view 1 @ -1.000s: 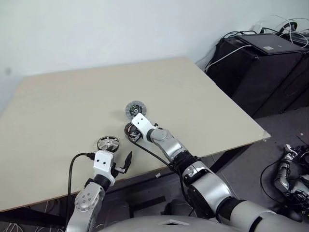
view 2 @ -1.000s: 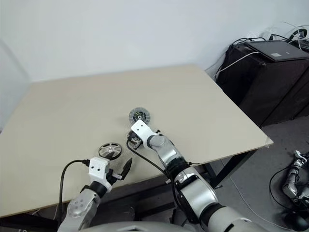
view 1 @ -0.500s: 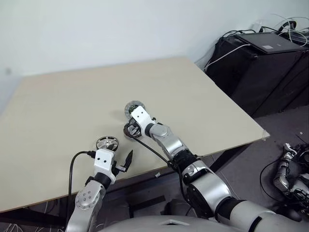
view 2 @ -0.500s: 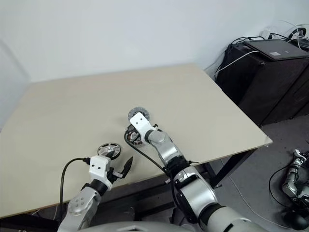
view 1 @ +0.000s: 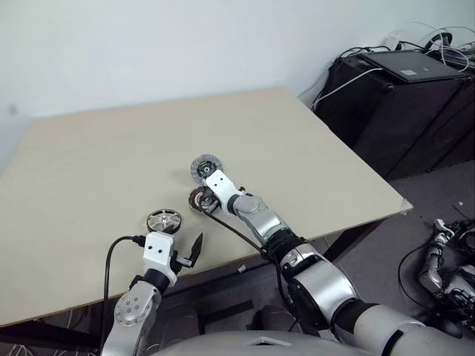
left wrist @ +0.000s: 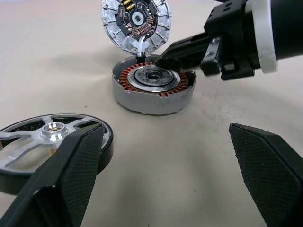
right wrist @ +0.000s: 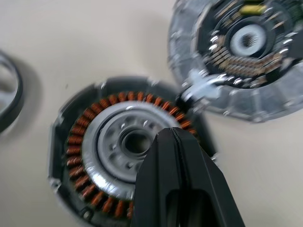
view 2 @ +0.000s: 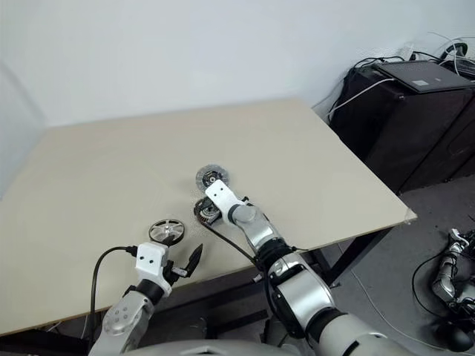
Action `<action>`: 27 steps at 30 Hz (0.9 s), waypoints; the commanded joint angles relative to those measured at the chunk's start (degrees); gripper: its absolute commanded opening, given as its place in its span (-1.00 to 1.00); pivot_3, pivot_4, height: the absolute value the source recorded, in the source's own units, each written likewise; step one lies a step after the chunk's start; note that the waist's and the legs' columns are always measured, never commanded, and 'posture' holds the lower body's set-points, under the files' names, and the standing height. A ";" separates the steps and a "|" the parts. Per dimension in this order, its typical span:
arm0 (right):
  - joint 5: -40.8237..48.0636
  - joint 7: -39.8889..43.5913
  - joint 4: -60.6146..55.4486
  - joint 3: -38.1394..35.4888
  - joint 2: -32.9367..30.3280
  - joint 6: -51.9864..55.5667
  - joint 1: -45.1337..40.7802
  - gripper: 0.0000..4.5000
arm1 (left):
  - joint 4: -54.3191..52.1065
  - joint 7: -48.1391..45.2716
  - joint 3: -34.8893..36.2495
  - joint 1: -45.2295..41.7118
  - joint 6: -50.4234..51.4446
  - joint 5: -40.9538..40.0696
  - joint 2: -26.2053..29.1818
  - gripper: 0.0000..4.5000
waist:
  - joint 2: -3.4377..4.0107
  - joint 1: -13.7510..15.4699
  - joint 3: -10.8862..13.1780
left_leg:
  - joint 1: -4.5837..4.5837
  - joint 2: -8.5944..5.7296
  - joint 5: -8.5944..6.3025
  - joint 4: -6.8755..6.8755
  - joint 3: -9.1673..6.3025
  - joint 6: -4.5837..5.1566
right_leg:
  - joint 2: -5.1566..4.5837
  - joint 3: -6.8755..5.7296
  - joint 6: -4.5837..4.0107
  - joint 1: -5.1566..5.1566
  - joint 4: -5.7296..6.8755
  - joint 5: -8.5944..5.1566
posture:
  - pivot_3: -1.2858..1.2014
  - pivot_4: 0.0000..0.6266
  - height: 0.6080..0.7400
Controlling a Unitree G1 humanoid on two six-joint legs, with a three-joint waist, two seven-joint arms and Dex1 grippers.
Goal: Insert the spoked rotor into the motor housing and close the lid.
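From the head cameras, looking down over the arms, a pale wooden bench (view 1: 312, 148) carries three round motor parts near its front edge. The spoked rotor (view 1: 164, 220) lies flat by itself, just beyond the left claw (view 1: 187, 256), which hovers at the bench edge with its fingers spread wide and nothing between them. The right claw (view 1: 205, 194) reaches in over the motor housing (view 1: 197, 199), and the lid (view 1: 205, 167) sits just behind the housing. In the left wrist view, the rotor (left wrist: 49, 144) lies beside that claw's near finger, apart from the housing (left wrist: 152, 90), whose copper windings ring an empty silver centre. The lid (left wrist: 136, 22) stands tilted up behind it, dark inner face with small yellow and white bits showing, seemingly joined to the housing at one edge. The right claw (left wrist: 163, 56) comes in from the side with its black fingers pinched together, their tip at the housing's rim. In the right wrist view, those fingers (right wrist: 177, 175) are closed tight on nothing and hang right over the housing (right wrist: 128, 146), with the lid (right wrist: 241, 56) touching its far rim. To my eye the job has barely begun: the rotor is not yet seated, the lid stands open, and both steps remain.
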 commanded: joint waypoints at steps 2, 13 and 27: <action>1.98 -0.66 -3.24 -2.03 2.01 -3.27 -2.68 -0.99 | -1.79 -0.07 -0.25 -1.04 -0.54 -0.35 -0.17 1.00 | 0.00 -0.08 0.00 | 0.00 0.00 0.00 -0.03 -0.01 0.00 | 0.03 0.02 -0.01 0.00 0.00 0.00 | 0.03 -1.00 1.00; -2.33 0.05 7.09 2.10 0.90 -2.15 -1.76 -0.99 | -2.63 0.80 0.26 0.40 -1.04 -0.37 -0.38 1.00 | 0.03 -0.46 -0.03 | 0.02 0.01 0.00 -0.02 0.02 0.00 | 0.03 0.08 -0.01 0.00 0.00 0.00 | 0.03 -1.00 1.00; -5.74 22.34 -21.30 12.57 -12.78 -9.48 0.74 -0.99 | -1.03 0.42 -0.74 -1.48 -0.70 -0.60 -0.71 1.00 | -0.10 -0.80 0.01 | 0.02 -0.04 0.00 -0.01 -0.05 0.01 | 0.05 0.10 0.01 0.01 -0.02 0.00 | 0.03 -1.00 1.00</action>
